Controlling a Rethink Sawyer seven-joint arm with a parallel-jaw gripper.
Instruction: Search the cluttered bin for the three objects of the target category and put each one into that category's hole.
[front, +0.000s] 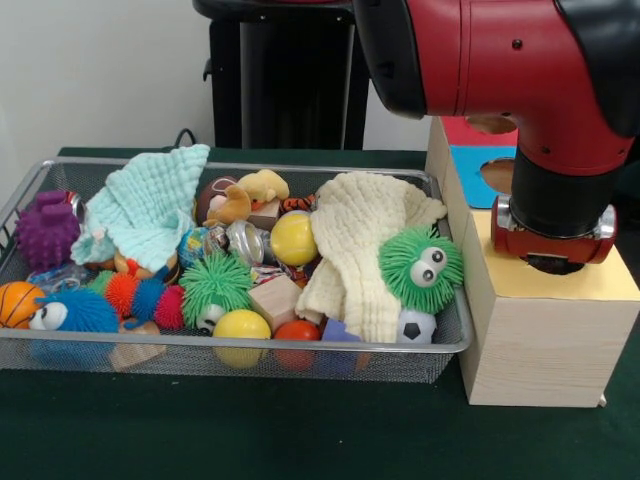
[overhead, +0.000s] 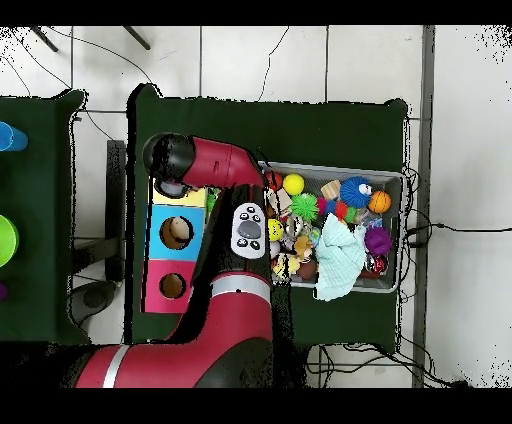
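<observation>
Though parked with the gripper's fingers down in the yellow-topped box's hole, gives no clue to progress. Covers the hole in both views, so cannot say whether anything has gone in. Cannot tell the state of the jaws either: hidden under the wrist, with nothing seen hanging from them.

Looks, by position, like a drop or a pause right in the hole — a judgement only.

Back in the bin (front: 250, 345), beside the box on the green tabletop (front: 250, 430), shows no printed fabric bundles plainly. Could hide some under the cream cloth (front: 365, 250) or the mint cloth (front: 150, 205), or down among the spiky balls and hard toys. Leaves the count open — anywhere from none to three delivered. Probably calls for lifting or shifting those cloths to search beneath.
</observation>
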